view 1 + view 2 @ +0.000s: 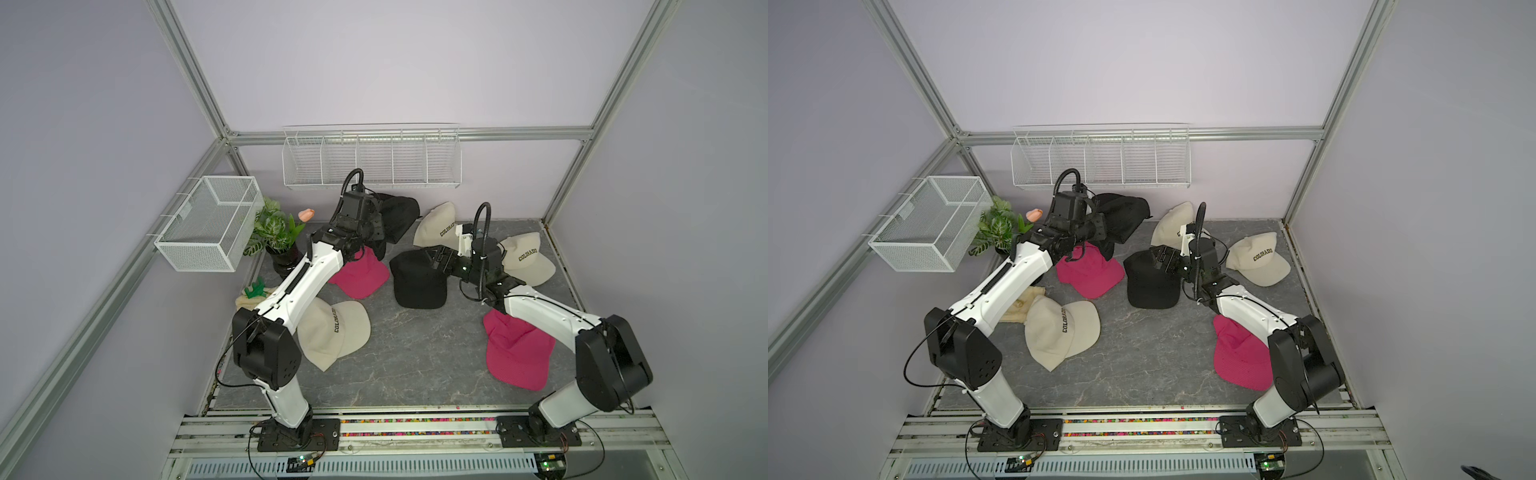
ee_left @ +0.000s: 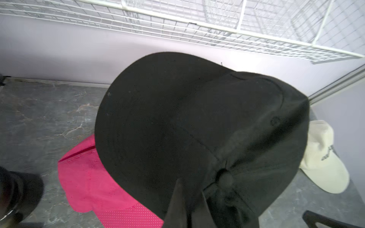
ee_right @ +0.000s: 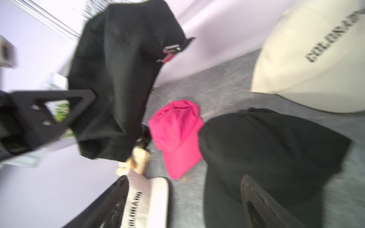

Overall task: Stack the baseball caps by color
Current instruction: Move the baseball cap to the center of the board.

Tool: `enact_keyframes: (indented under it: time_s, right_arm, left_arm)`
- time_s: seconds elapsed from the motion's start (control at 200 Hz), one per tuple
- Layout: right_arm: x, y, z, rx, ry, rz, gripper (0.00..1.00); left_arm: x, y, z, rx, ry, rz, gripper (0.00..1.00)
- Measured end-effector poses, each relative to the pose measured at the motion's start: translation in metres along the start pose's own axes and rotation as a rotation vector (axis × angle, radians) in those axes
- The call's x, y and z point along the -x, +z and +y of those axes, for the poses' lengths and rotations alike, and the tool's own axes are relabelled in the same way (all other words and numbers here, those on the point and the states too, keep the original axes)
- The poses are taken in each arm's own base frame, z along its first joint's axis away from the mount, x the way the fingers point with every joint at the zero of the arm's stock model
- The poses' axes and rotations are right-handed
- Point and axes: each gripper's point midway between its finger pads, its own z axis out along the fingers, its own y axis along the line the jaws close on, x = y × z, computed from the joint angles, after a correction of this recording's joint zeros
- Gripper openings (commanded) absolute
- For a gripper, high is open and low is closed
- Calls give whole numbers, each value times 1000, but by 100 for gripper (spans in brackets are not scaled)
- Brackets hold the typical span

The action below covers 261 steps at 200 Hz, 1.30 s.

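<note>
My left gripper (image 2: pixel 190 193) is shut on the crown of a black baseball cap (image 1: pixel 397 216), holding it up near the back wall above a pink cap (image 1: pixel 359 276). The cap hides most of its fingers. Another black cap (image 1: pixel 417 286) lies mid-table; my right gripper (image 1: pixel 436 257) hovers open over its back edge, one finger (image 3: pixel 254 199) above the black fabric, nothing held. In both top views three cream "COLORADO" caps lie apart: back centre (image 1: pixel 436 226), back right (image 1: pixel 525 259), front left (image 1: pixel 332 332). A second pink cap (image 1: pixel 517 353) lies front right, partly under the right arm.
A white mesh basket (image 1: pixel 208 222) hangs on the left wall and a wire shelf (image 1: pixel 370 160) on the back wall. A potted plant (image 1: pixel 274 228) stands back left. A folded cream towel with a green toy (image 1: pixel 253 295) lies beside the left arm.
</note>
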Motion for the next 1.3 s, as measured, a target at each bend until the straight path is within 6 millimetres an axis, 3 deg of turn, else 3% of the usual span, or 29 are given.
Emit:
enact_keyframes:
  time_s: [0.245, 0.535, 0.625, 0.75, 0.99, 1.09, 1.205, 1.304]
  right_arm:
    - [17, -2, 44, 209, 78, -59, 90]
    - [-6, 33, 26, 207, 157, -9, 96]
    - [-8, 41, 33, 227, 149, -4, 100]
    - [-3, 42, 51, 268, 123, -23, 93]
    - [13, 43, 58, 278, 99, -87, 70]
    - [18, 50, 59, 282, 95, -103, 49]
    - [22, 57, 64, 305, 77, -109, 9]
    - [26, 55, 70, 339, 52, -95, 6]
  left_arm:
    - [-14, 0, -22, -143, -57, 38, 0]
    - [-11, -3, -43, -255, -113, 49, 0]
    - [-13, -1, -44, -265, -119, 58, 0]
    - [-15, 1, -45, -269, -122, 66, 0]
    - [-16, 1, -47, -282, -122, 73, 0]
    - [-16, 1, -48, -289, -121, 71, 0]
    - [-16, 1, -48, -290, -121, 71, 0]
    - [-16, 3, -45, -282, -123, 64, 0]
